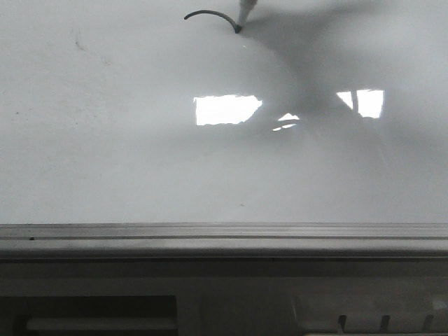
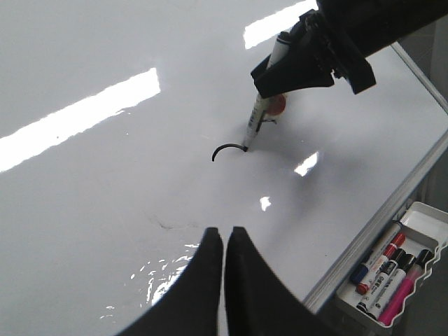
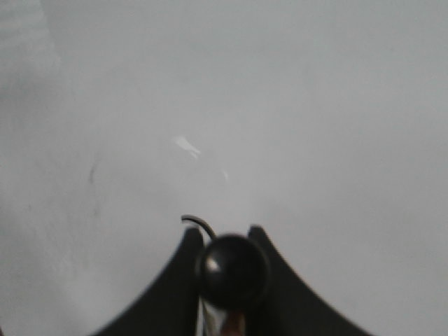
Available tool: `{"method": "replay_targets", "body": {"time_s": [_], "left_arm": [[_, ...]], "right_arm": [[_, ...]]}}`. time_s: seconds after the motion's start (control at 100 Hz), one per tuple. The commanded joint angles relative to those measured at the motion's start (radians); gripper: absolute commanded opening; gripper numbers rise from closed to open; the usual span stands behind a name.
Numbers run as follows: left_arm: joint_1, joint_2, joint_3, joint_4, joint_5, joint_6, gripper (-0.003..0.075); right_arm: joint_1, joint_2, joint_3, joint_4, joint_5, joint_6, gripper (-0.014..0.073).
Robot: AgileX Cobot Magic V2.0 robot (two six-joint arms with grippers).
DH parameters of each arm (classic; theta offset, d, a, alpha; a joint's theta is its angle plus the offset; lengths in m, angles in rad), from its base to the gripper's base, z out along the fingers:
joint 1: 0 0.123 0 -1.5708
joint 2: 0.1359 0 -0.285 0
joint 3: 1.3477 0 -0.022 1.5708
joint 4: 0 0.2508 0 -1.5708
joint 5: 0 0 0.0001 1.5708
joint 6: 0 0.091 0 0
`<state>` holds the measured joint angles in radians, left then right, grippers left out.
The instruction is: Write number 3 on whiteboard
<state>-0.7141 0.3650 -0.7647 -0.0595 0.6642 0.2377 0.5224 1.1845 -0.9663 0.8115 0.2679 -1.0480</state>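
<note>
Only a short dark curved arc of the number 3 (image 1: 208,14) so far, thin and bowed upward, far up the glossy pale whiteboard (image 1: 105,140), well apart from the grey ledge. Arc running left to right, ending at the black tip of the white marker pen (image 2: 260,112), pen leaning steeply. Right gripper (image 2: 311,59) clamped on the pen barrel; left gripper (image 2: 224,241) pressed closed, empty.

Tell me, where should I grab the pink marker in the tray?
Probably pinch the pink marker across the middle of its long barrel, coming straight down from above. It lies flat in the tray, with the wavy wall on one side and another marker close on the other, so a sideways approach looks blocked.
</note>
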Motion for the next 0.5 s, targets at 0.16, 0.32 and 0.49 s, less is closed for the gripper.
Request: {"method": "replay_targets", "body": {"time_s": [0.16, 0.32, 0.49], "left_arm": [[-0.004, 0.011, -0.022, -0.028, -0.088, -0.011, -0.0021], [-0.004, 0.011, -0.022, -0.033, -0.088, -0.011, -0.0021], [-0.004, 0.011, -0.022, -0.035, -0.088, -0.011, -0.0021]], "right_arm": [[0.103, 0.057, 0.024, -0.010, -0.205, -0.022, -0.0059], [0.109, 0.073, 0.024, -0.010, -0.251, -0.022, -0.0059], [0.052, 0.019, 0.024, -0.010, -0.199, -0.022, -0.0059]]}}
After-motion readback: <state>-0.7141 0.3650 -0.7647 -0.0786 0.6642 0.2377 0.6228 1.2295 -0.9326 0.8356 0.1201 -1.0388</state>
